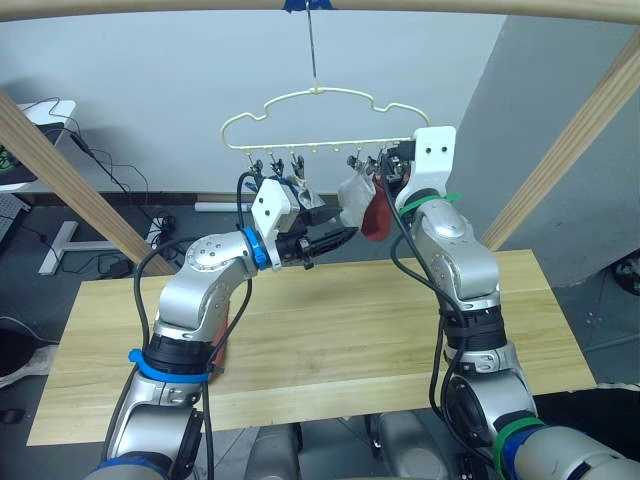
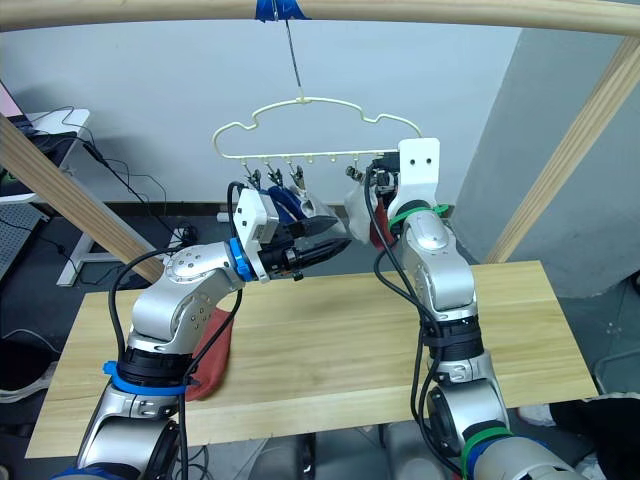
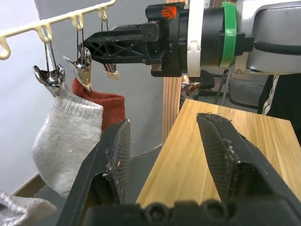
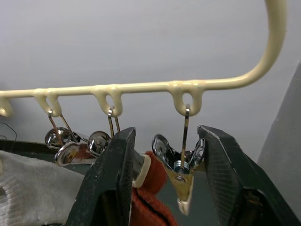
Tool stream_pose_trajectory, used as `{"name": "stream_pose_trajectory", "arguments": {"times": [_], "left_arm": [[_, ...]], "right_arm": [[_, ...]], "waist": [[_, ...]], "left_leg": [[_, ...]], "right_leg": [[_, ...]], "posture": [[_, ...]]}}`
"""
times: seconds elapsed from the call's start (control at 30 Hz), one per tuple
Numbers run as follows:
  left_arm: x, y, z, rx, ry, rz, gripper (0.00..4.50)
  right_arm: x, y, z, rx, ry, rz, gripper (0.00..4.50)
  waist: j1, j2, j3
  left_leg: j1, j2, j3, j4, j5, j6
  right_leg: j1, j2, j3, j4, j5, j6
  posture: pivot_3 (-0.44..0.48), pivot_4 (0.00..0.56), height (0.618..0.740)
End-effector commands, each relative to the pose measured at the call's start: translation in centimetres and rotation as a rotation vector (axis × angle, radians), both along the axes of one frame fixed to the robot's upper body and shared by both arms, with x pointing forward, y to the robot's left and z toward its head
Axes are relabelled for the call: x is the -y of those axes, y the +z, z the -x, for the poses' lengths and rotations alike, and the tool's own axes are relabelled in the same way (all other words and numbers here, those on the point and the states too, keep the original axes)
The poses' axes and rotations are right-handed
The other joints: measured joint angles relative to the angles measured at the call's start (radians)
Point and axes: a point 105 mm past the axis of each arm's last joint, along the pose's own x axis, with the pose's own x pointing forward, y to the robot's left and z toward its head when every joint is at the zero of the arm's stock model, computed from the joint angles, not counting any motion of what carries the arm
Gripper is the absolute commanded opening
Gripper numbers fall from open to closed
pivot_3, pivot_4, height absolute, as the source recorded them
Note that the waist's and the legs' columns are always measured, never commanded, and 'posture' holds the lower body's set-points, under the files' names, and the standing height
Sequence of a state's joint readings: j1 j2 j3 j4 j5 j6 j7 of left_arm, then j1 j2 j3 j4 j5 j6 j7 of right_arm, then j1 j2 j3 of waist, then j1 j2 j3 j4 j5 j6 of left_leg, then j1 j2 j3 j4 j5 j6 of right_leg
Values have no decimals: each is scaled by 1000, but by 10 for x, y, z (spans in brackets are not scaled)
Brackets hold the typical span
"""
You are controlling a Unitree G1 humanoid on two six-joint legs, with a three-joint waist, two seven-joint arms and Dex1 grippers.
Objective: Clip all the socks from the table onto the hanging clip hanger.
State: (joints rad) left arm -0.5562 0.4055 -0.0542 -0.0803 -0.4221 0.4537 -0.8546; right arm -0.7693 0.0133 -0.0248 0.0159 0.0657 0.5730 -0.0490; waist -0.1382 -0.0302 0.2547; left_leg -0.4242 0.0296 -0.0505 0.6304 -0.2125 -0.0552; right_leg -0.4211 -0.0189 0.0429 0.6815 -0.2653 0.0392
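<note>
Both grippers raised at the clip hanger (image 1: 318,125), jaws open.

The right gripper (image 4: 164,188) brackets the rightmost silver clip (image 4: 181,174); the left gripper (image 1: 335,240) hovers empty nearby. Grey sock (image 3: 63,136) and red sock (image 3: 108,106) hang clipped; another red sock (image 2: 210,350) lies near-left on the surface (image 1: 340,330).

A thick round wooden pole (image 1: 420,8) runs across the top, with blue tape (image 1: 308,5) wrapped at its middle. Two slanted wooden poles brace it, one at the left (image 1: 70,175) and one at the right (image 1: 575,140). Behind stands a pale wall (image 1: 150,90), with a grey panel (image 1: 560,70) at the right. On the floor beyond the table's far left corner lie black cables (image 1: 125,180) and a white stand (image 1: 60,245).
</note>
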Motion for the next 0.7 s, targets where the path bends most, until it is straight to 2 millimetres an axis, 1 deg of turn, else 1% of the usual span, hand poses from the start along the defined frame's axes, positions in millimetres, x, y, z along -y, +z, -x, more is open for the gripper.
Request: {"name": "stream_pose_trajectory", "arguments": {"times": [0.03,0.13,0.17,0.33,0.4,0.43,0.47,0.53,0.6,0.67,0.7], "left_arm": [[3,10,3,41,-15,1,2485],[1,8,3,38,-6,1,2485],[0,8,3,36,1,2,2485],[-10,1,0,35,90,6,2485],[-18,-2,-3,42,170,14,2485],[-25,-5,-6,41,234,23,2485],[-33,-8,-8,35,295,31,2651],[-55,-22,-11,-6,433,46,3043],[-75,-35,-9,-33,536,40,3621],[-102,-51,-6,-94,668,55,4283],[-115,-59,-4,-120,724,49,4458]], "right_arm": [[-1,19,1,64,6,-28,889],[-2,19,1,67,9,-28,128],[-2,19,1,69,10,-27,31],[-2,20,1,74,12,-27,31],[-2,20,1,75,13,-27,31],[-2,20,1,76,13,-26,31],[-2,21,1,77,13,-26,6],[-2,21,1,78,14,-26,0],[-2,22,2,79,15,-26,0],[-2,22,2,80,17,-25,0],[-2,22,2,80,18,-25,0]], "waist": [[0,0,0],[0,0,0],[0,0,0],[0,0,0],[0,0,0],[0,0,0],[0,0,0],[0,0,0],[-1,0,0],[-1,0,0],[-1,0,0]], "left_leg": [[0,0,0,0,0,0],[0,0,0,0,0,0],[0,0,0,0,0,0],[0,0,0,0,0,0],[0,0,0,0,0,0],[0,0,0,0,0,0],[0,0,0,0,0,0],[0,0,0,0,0,0],[0,0,0,0,0,0],[1,1,0,0,0,0],[1,1,0,0,0,0]], "right_leg": [[0,0,0,0,0,0],[0,0,0,0,0,0],[0,0,0,0,0,0],[0,0,0,0,0,0],[0,0,0,0,0,0],[0,0,0,0,0,0],[0,0,0,0,0,0],[0,0,0,0,0,0],[0,0,0,0,0,0],[0,0,0,0,0,0],[0,0,0,0,0,0]], "posture": [[-173,226,740],[-172,223,740],[-172,223,740],[-173,222,740],[-175,223,740],[-177,223,740],[-177,224,740],[-177,226,740],[-177,228,740],[-176,229,740],[-174,230,740]]}}
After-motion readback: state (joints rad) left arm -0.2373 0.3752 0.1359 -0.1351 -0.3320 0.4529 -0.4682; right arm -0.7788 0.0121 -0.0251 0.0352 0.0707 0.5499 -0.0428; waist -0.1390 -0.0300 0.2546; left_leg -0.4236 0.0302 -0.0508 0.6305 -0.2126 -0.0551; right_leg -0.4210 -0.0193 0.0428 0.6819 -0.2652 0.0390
